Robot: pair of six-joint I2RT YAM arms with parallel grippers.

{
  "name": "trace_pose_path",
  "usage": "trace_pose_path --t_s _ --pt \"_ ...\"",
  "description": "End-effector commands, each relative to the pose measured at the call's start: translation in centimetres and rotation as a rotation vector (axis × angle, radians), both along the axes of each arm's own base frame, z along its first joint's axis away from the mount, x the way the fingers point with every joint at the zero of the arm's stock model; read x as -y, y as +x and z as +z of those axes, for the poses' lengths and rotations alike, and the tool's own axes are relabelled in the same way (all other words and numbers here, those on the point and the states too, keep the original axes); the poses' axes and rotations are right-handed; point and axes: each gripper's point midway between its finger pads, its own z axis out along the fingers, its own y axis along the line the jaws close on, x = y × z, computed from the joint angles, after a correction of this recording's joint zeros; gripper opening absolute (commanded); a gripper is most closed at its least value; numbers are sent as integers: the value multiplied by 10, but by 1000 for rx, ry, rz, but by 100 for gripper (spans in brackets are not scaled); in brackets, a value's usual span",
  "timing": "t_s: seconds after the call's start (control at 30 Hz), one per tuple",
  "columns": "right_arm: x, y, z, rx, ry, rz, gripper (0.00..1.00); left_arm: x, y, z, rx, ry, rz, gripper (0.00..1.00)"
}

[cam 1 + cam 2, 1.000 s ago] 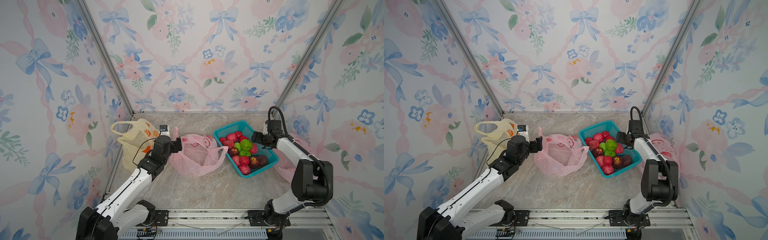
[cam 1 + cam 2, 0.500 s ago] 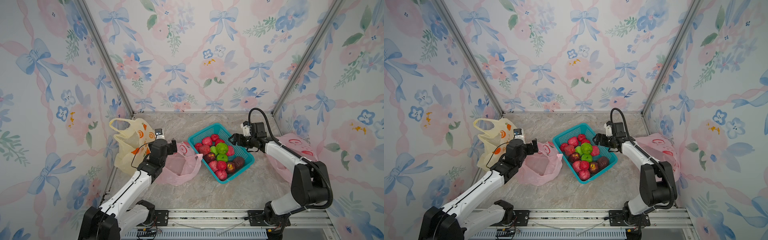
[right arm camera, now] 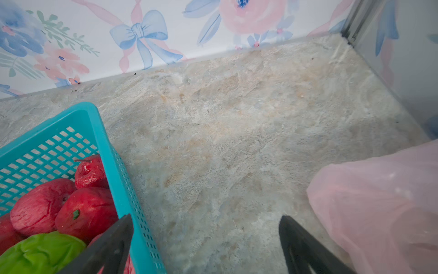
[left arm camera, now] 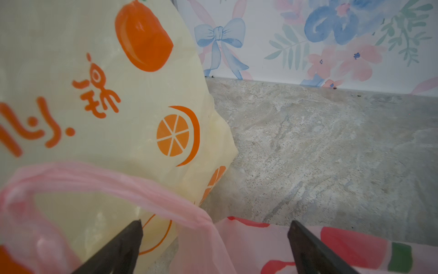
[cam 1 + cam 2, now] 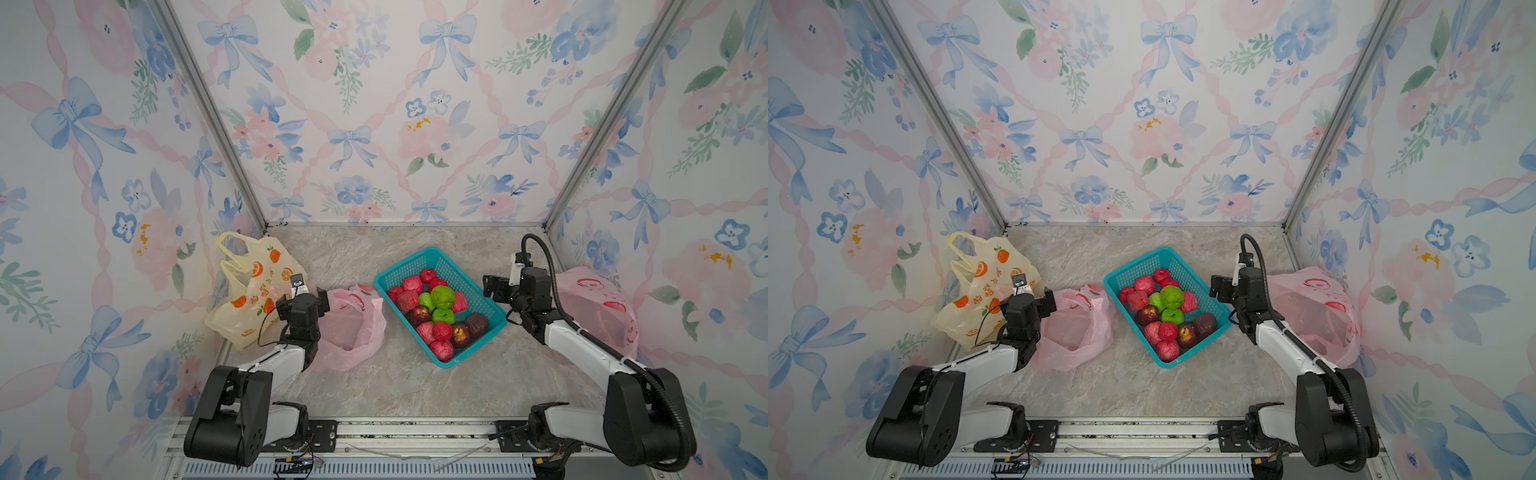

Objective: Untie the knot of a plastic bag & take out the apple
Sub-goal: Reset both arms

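Right wrist: open tabletop (image 3: pixel 225 142) between basket (image 3: pixel 113 151) and bag (image 3: pixel 379 201); left end effector (image 4: pixel 214 227), right end effector (image 3: pixel 205 220) released.

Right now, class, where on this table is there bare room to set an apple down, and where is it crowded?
Bare: the back strip of the table between the rear wall and the teal basket, and the front stretch between basket, left pink bag and the arms' rail. Crowded: the left side, where the yellow bag meets that pink bag.

Orange characters on the yellow bag (image 4: pixel 94 113), illegible.
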Motion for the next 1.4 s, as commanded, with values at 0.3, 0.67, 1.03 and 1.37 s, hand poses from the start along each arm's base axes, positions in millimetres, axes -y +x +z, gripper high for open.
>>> trace_pose_path --t_s 0.3,0.67,1.03,1.37 --pt "44 -10 5 119 -101 -156 96 37 -6 13 199 108 -243 98" --pt "62 -1 -32 69 -213 -200 96 26 21 -12 101 1 -271 98" --pt "44 -3 -46 222 -258 -104 96 36 18 -11 108 19 -324 98" --pt "42 13 -62 137 -222 -47 96 29 22 -14 93 -8 -302 98"
